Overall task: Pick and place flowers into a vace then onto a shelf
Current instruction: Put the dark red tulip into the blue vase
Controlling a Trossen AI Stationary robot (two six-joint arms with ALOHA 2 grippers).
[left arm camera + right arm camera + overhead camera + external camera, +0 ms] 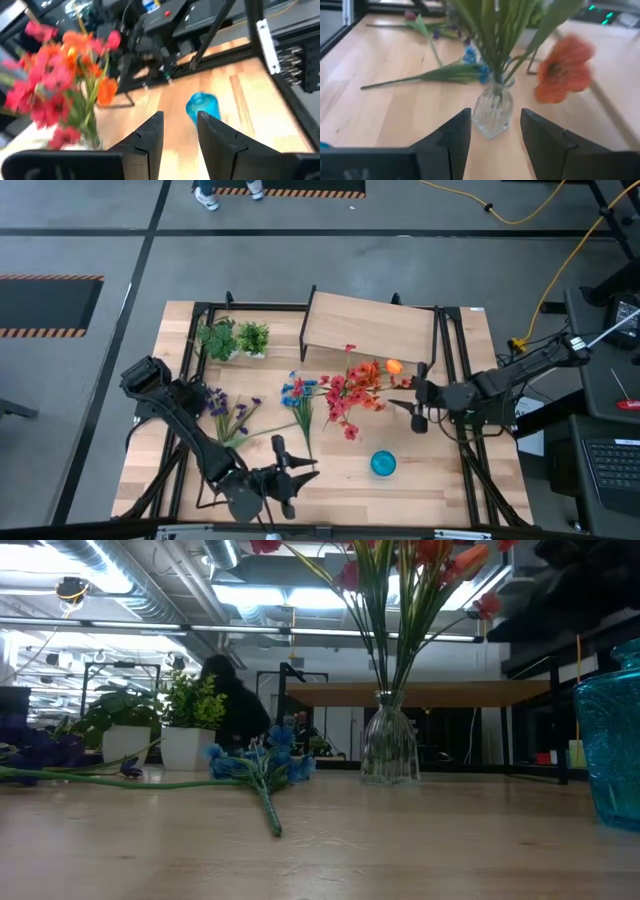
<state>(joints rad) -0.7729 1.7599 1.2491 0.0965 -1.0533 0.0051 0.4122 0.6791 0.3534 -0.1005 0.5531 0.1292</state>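
A clear glass vase (492,112) (390,750) stands upright on the table and holds a bunch of red and orange flowers (355,392). A blue bunch (298,395) (258,765) and a purple bunch (225,415) lie flat on the tabletop to its left. The shelf (370,325) stands at the far edge. My right gripper (413,398) (495,135) is open, just right of the vase and pointing at it, apart from it. My left gripper (295,460) (180,132) is open above the near edge, facing the blue cup.
A blue translucent cup (383,464) (202,106) stands near the table's near right. Two small potted plants (235,338) sit at the far left beside the shelf. Black frame rails (460,380) run along both table sides. An orange blossom (565,70) hangs beside the vase.
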